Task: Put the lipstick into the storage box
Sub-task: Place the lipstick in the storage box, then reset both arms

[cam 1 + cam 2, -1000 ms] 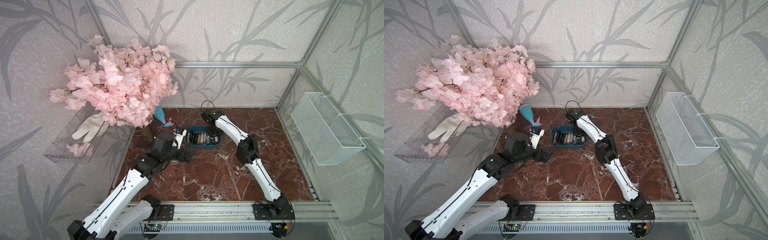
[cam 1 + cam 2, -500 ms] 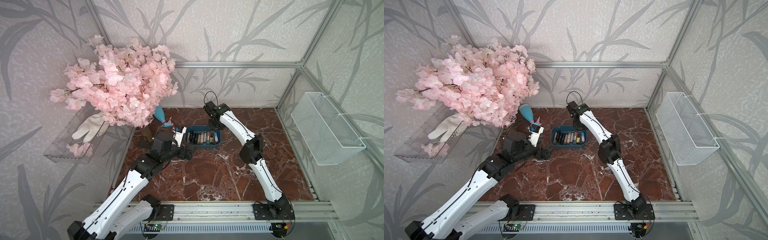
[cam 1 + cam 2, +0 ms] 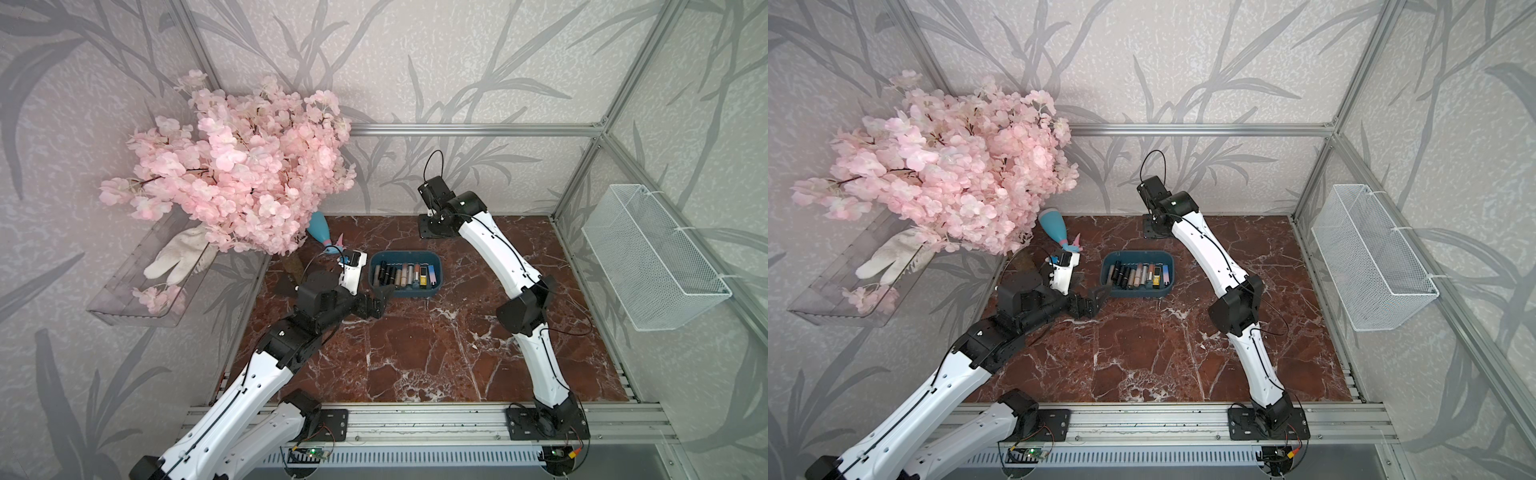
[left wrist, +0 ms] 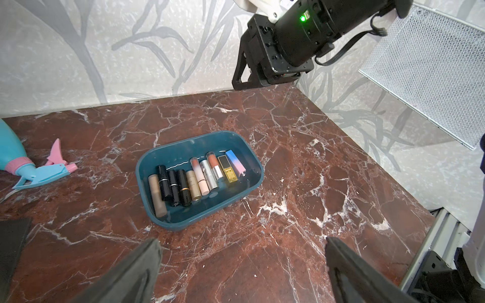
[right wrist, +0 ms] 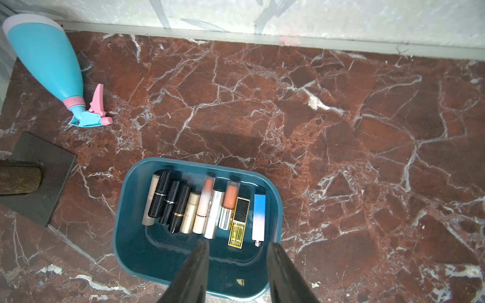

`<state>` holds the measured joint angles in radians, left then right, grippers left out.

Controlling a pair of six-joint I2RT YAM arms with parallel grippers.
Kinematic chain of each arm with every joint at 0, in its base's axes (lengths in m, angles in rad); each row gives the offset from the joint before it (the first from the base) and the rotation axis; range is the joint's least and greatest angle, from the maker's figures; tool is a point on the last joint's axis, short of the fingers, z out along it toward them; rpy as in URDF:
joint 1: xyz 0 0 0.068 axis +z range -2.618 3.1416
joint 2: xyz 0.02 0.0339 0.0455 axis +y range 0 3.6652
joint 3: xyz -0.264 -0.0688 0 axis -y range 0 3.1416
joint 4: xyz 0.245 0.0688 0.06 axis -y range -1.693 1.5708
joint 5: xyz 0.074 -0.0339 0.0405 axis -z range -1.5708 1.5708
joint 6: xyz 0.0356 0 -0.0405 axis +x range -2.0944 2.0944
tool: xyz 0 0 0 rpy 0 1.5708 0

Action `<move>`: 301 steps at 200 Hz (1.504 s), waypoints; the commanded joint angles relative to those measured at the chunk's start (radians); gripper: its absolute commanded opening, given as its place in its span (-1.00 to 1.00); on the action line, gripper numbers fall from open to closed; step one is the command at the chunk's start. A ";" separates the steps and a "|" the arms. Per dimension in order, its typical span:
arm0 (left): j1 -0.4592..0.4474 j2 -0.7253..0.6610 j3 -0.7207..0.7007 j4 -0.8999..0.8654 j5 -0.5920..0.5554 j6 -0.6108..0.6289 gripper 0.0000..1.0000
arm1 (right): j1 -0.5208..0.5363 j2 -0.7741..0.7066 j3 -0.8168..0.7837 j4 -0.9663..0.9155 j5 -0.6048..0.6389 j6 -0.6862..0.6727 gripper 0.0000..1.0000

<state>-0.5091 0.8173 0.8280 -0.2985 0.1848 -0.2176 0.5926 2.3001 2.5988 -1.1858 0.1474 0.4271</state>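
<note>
Clearly, right end effector and left end effector both stand released and empty near the storage box.

The storage box, a shallow dark teal tub with rounded corners, sits flat on the table. Ten lipsticks lie inside it side by side in one row: beige, three black, gold, pale pink, silver, peach, black-and-gold, blue-to-pink.
</note>
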 commanded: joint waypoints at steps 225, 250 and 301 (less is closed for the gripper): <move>0.006 -0.151 -0.125 0.080 -0.271 -0.032 1.00 | -0.104 -1.208 -1.760 1.677 -0.015 -0.423 0.61; 0.004 -0.198 -0.182 0.106 -0.301 -0.001 1.00 | -0.126 -1.293 -1.833 1.628 -0.006 -0.439 0.62; 0.005 -0.307 -0.286 0.118 -0.379 0.047 1.00 | -0.177 -1.402 -1.925 1.544 -0.022 -0.447 0.63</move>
<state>-0.5091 0.5537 0.5716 -0.2020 -0.1284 -0.2146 0.4381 0.9337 0.7063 0.3969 0.1299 -0.0044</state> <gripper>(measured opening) 0.999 0.815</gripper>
